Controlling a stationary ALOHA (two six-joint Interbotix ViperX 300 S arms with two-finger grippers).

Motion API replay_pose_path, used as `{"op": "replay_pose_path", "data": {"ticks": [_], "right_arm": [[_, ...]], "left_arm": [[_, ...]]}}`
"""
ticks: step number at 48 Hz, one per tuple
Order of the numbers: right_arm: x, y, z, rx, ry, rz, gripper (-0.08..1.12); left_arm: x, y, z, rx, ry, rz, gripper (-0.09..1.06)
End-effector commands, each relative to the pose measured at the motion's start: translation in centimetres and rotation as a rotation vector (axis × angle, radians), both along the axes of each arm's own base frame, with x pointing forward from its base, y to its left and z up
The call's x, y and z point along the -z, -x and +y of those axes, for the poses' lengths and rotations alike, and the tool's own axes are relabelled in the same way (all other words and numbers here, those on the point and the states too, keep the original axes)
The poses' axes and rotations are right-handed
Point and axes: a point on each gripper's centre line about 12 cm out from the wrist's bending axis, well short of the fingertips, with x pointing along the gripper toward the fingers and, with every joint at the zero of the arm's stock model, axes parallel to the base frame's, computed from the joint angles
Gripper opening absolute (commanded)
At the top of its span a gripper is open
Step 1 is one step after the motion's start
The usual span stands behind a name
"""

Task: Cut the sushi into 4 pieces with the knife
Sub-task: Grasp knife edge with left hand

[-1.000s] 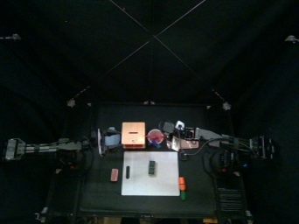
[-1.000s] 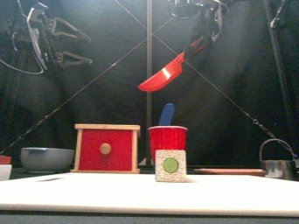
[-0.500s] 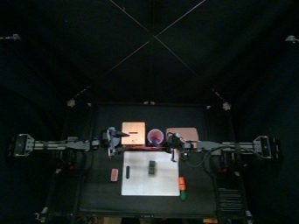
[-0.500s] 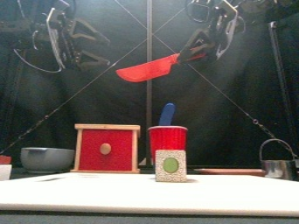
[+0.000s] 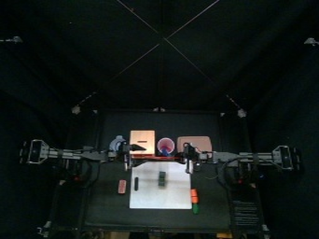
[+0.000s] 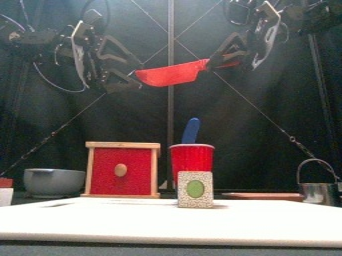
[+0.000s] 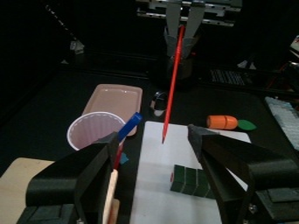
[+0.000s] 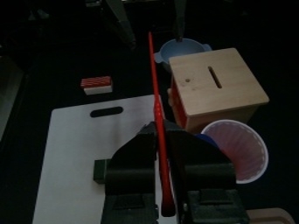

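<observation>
My right gripper [image 6: 251, 45] is shut on the handle of the red knife [image 6: 171, 72], holding it roughly level, high above the table. In the right wrist view the knife [image 8: 156, 96] runs straight out from the right gripper [image 8: 165, 149]. My left gripper [image 6: 96, 55] hangs open just left of the blade's tip. In the left wrist view the knife [image 7: 173, 79] points toward the left gripper [image 7: 163, 162] without touching it. The dark green sushi roll [image 5: 163, 175] lies whole on the white cutting board [image 5: 156, 191], below both grippers.
Behind the board stand the wooden box [image 6: 122, 170], the red cup [image 6: 191, 160] with the blue knife [image 6: 191, 130], and the pink tray [image 5: 195, 144]. A blue-grey bowl [image 6: 54, 181] sits far left, a metal pot [image 6: 317, 190] far right. An orange toy [image 5: 193, 196] lies right of the board.
The right gripper has swung the red knife from a steep tilt to nearly level. The left arm has moved in toward the middle, up to the blade's tip.
</observation>
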Motion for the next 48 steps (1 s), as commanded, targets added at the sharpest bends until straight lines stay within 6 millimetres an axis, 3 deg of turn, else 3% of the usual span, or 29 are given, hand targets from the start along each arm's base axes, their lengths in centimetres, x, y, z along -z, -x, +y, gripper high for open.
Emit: {"op": "replay_pose_path", "data": {"ticks": [1,15,34,48], "right_arm": [[-1.1,0.2,0.0,0.002,0.0,-0.04,0.22],[-1.0,0.2,0.0,0.001,-0.002,-0.039,0.22],[-0.9,0.2,0.0,0.001,-0.002,-0.036,0.22],[0.4,0.2,0.3,0.003,-0.037,-0.002,0.22]], "left_arm": [[-0.9,-0.9,0.0,0.002,-0.01,-0.034,0.89],[-0.5,-1.6,0.1,0.0,-0.012,-0.043,0.73],[-0.3,-2.4,-0.1,0.035,-0.063,-0.046,0.59],[1.0,-3.2,-0.5,0.082,-0.12,-0.004,0.25]]}}
